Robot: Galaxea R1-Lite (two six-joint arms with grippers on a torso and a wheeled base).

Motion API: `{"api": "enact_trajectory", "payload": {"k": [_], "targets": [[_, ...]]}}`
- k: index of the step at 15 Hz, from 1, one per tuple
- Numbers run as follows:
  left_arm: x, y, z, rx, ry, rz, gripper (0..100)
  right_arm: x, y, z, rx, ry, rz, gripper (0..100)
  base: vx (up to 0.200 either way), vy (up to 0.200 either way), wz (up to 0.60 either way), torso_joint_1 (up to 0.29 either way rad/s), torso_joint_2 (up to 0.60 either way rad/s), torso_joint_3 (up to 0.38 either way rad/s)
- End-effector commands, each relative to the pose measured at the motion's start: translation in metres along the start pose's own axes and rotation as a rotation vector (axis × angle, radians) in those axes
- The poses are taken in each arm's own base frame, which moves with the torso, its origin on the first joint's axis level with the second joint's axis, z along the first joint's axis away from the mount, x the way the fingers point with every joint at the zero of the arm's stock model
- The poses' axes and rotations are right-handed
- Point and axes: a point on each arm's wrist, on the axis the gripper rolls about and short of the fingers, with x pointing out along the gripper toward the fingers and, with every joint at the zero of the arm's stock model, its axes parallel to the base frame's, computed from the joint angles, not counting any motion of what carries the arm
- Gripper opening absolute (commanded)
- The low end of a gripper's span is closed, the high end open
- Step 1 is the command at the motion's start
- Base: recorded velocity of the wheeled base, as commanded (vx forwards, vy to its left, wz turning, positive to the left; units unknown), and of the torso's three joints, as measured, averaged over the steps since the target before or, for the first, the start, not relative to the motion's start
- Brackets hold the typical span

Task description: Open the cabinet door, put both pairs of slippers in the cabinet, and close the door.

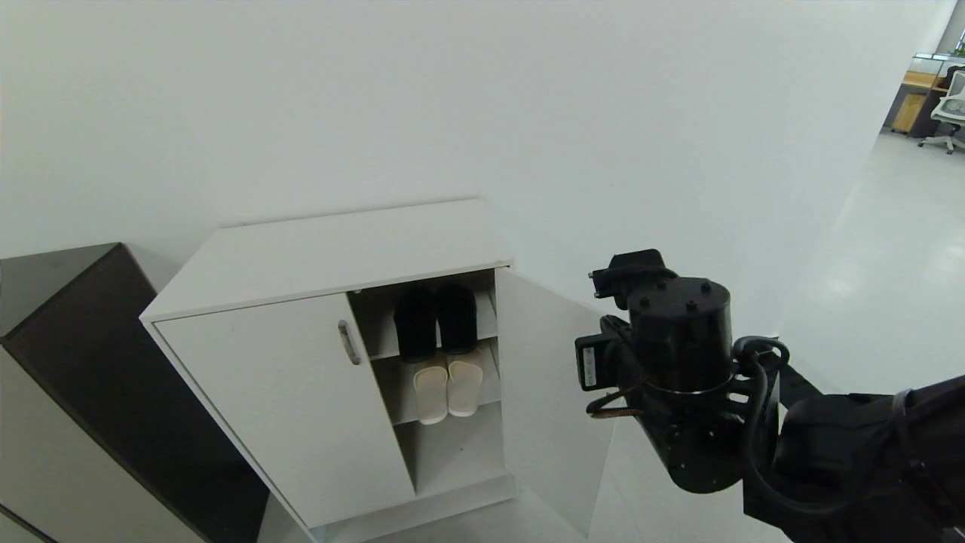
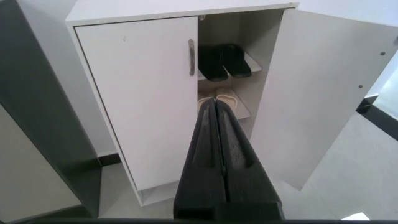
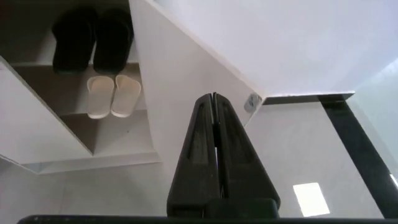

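Seeing the black slippers (image 1: 436, 317) shelved above the cream slippers (image 1: 448, 385) inside the cabinet (image 1: 339, 249) at frame centre, I judge only the open right door (image 1: 550, 407) remains to be closed; my left tool (image 2: 216, 106) and right tool (image 3: 213, 99) are pressed together, empty.

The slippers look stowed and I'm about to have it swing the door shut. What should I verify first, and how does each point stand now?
1. Black pair of slippers on the upper shelf inside the white cabinet: ok.
2. Cream pair of slippers on the shelf below, near ends clear of the door line: cannot tell.
3. White left-hand door shut: ok.
4. White right-hand door shut: not ok, it stands wide open.
5. Right gripper shut, empty, beside that open door: ok.
6. Left gripper shut and empty, out of the door's swing: cannot tell.
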Motion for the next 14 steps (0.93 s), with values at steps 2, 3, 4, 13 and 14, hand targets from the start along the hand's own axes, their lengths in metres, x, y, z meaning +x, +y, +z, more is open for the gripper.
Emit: {"api": "enact_trajectory", "payload": {"k": [2,3,4,13,14], "targets": [[0.0,0.0,0.0,0.0,0.0,0.001,0,0.027,-0.012,0.031,0.076,0.019,-0.048,0,0.0,0.0,0.0,0.0,0.0,0.0],[0.0,0.0,0.0,0.0,0.0,0.001,0,0.032,-0.016,0.041,0.116,0.061,-0.021,0,0.0,0.0,0.0,0.0,0.0,0.0],[0.0,0.0,0.0,0.0,0.0,0.001,0,0.036,-0.02,0.049,0.149,0.107,0.005,0,0.0,0.0,0.0,0.0,0.0,0.0],[0.0,0.0,0.0,0.0,0.0,0.002,0,0.097,-0.04,0.049,0.212,0.16,-0.058,0,-0.111,0.0,0.0,0.001,0.0,0.0],[0.0,0.0,0.0,0.0,0.0,0.002,0,0.109,-0.043,0.045,0.217,0.165,-0.068,0,0.0,0.0,0.0,0.0,0.0,0.0]]}}
